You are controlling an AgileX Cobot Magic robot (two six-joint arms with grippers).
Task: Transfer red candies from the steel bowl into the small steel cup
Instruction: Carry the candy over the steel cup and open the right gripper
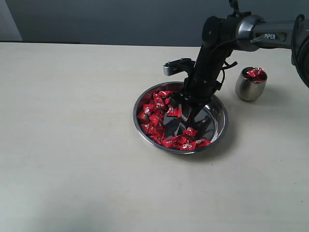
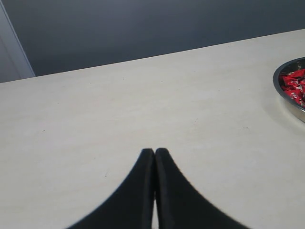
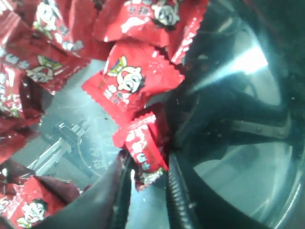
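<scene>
Pale tabletop [image 1: 72, 154], grey wall [image 1: 120, 19]: steel bowl [image 1: 225, 118] holds red candies [image 1: 154, 118], small steel cup [image 1: 248, 89] a few more. Right gripper [image 3: 147, 167] pinches one candy [image 3: 145, 150]; left gripper [image 2: 155, 155] has its jaws closed.

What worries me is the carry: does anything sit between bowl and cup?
Nothing visible does. Only bare table separates the steel bowl from the small steel cup, whose open mouth holds some red candies.

- red candies [image 3: 126, 83]: shiny red wrappers, white cartoon-face print
- steel bowl [image 1: 217, 126]: mirror silver
- small steel cup [image 1: 247, 89]: brushed silver
- worktop [image 1: 72, 121]: pale cream
- right hand [image 1: 186, 112]: black
</scene>
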